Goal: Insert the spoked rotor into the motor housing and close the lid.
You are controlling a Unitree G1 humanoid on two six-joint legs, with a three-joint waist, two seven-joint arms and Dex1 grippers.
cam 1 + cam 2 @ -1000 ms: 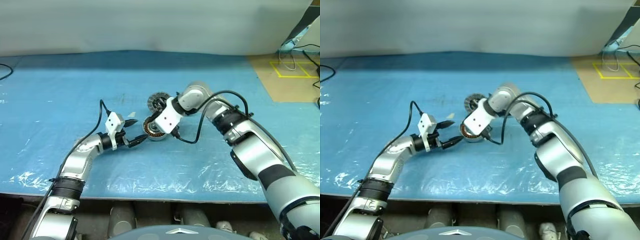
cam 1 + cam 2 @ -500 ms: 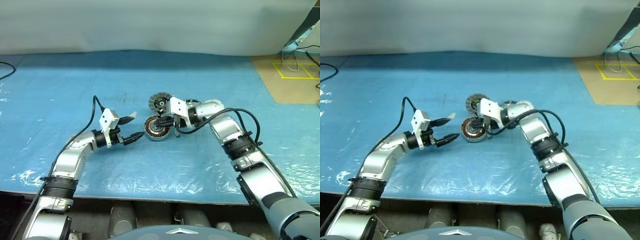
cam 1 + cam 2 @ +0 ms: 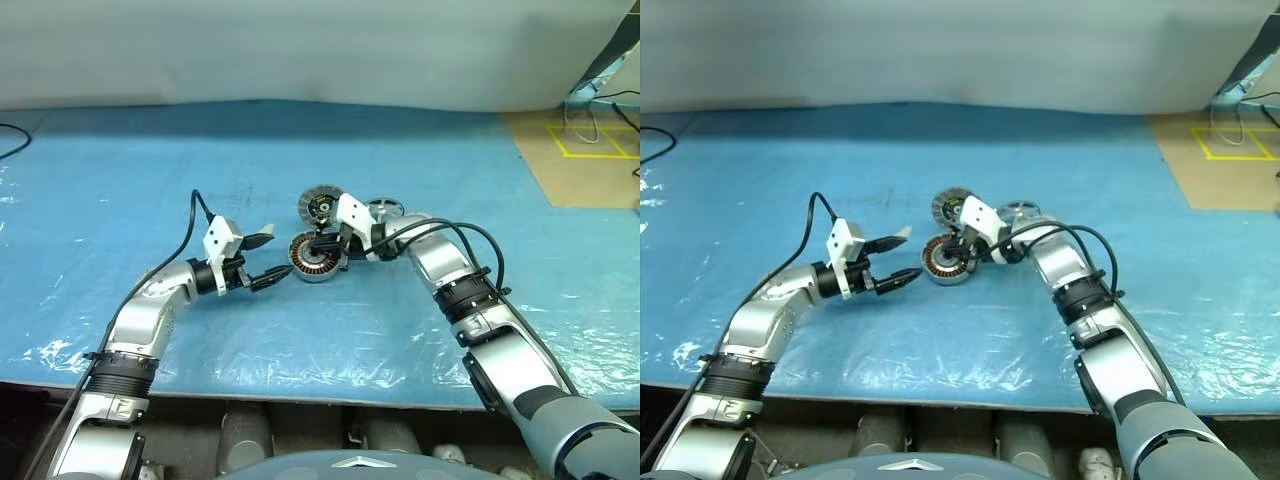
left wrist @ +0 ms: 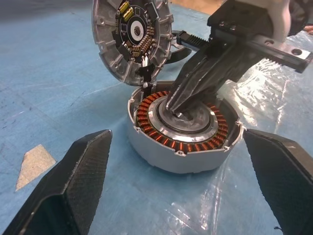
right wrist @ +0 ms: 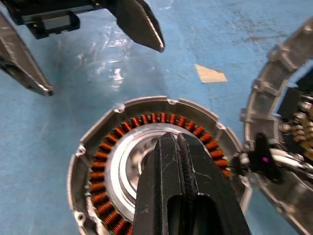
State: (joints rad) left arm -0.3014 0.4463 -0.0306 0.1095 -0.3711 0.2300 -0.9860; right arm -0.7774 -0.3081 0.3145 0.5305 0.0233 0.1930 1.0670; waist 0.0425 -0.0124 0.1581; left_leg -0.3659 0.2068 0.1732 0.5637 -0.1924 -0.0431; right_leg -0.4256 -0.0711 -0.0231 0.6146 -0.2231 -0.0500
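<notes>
— So, how is the right end effector (image 5: 178,142) set?

— Its fingers are pressed together with nothing clamped between them, and their tips are lowered onto the silvery centre of the motor housing (image 4: 185,129), inside the ring of copper-orange windings.

— And where is the housing placed relative to the other arm?

— It is found on the blue table (image 3: 120,170) just ahead of the left end effector (image 3: 266,258), whose fingers are spread wide apart and empty. The housing is framed between those two black fingers (image 4: 73,186) in the left wrist view, without being touched by them.

— What is seen beyond the housing?

— The lid (image 4: 132,36) is stood tilted on its edge at the housing's far rim, its inner face with dark centre and small parts turned toward the left end effector. Whether rim and lid touch cannot be told.

— And the spoked rotor?

— The spoked rotor (image 3: 384,209) is laid flat on the table farther back, just behind the right wrist. A small pale scrap (image 5: 211,74) is noted on the table near the left end effector.
</notes>
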